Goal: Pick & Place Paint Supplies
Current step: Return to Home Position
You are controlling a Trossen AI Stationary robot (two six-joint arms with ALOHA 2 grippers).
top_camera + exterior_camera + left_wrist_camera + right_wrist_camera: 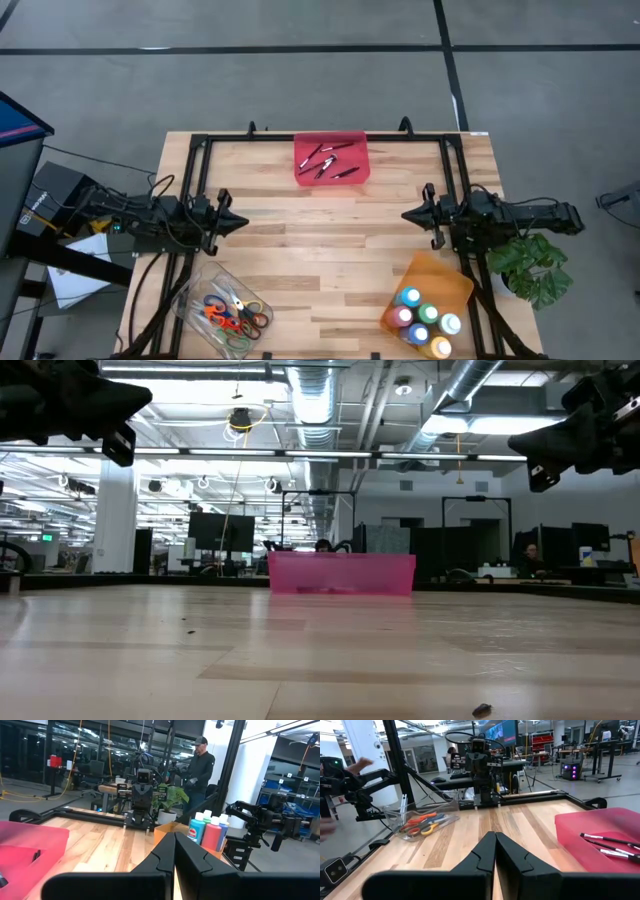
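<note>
Pale plank table (320, 250), open workshop behind. Above it, left gripper (232, 223) and right gripper (408, 214), jaws pressed shut on nothing, tips facing across the middle. Outward: scissors (232, 312) in the clear bin (200, 280) nearest the left; bottles (425, 312) in the orange tray (440, 272) nearest the right; brushes (328, 160) in the red tray (360, 140) (midway, far edge). Seemingly nothing to fetch.

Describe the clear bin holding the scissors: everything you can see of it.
The clear bin is a shallow rectangular tray of see-through plastic. It sits upright but askew on the wooden table, at the corner on the robot's left, near the high view's bottom edge. Inside lies a tangled heap of scissors, with orange, red and yellow handles showing. Only the table and the scissors touch it.
</note>
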